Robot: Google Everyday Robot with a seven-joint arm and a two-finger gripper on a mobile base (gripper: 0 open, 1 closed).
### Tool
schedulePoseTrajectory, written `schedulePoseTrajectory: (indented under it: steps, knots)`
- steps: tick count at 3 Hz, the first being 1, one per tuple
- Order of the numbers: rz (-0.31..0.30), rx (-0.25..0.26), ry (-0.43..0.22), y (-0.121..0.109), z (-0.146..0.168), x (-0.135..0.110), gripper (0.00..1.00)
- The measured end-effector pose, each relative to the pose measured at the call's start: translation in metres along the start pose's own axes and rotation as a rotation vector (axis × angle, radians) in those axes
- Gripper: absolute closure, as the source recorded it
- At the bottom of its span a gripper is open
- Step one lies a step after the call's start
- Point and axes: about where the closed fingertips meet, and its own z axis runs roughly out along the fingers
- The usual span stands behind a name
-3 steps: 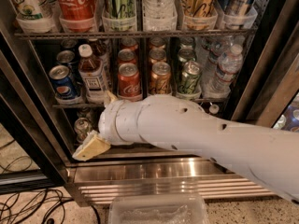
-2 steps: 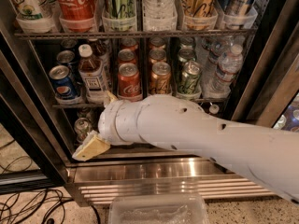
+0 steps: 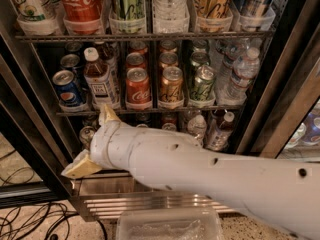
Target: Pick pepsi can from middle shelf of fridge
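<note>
We see the pincer (image 3: 90, 141) in front of the lower part of the fridge (image 3: 270, 91), just below the front edge of the middle shelf (image 3: 150, 110). Its two pale fingers (image 3: 107, 115) stand wide apart, one pointing up and one down to the left, and we see nothing held in it. The pepsi can (image 3: 66, 88) stands upright in the leftmost lane of the middle shelf, above and left of the pincer and apart from it. To its right stand a brown bottle (image 3: 99, 79) and a red Coca-Cola can (image 3: 138, 86).
</note>
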Motion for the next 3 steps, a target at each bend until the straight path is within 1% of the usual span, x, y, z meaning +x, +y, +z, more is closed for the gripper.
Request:
schedulePoseTrajectory:
  steps: [2, 3]
  knots:
    - [0.088, 0.126, -0.056, 0.029, 0.023, -0.007, 0.00]
    - [0.125, 0.182, -0.101, 0.037, 0.044, -0.021, 0.00]
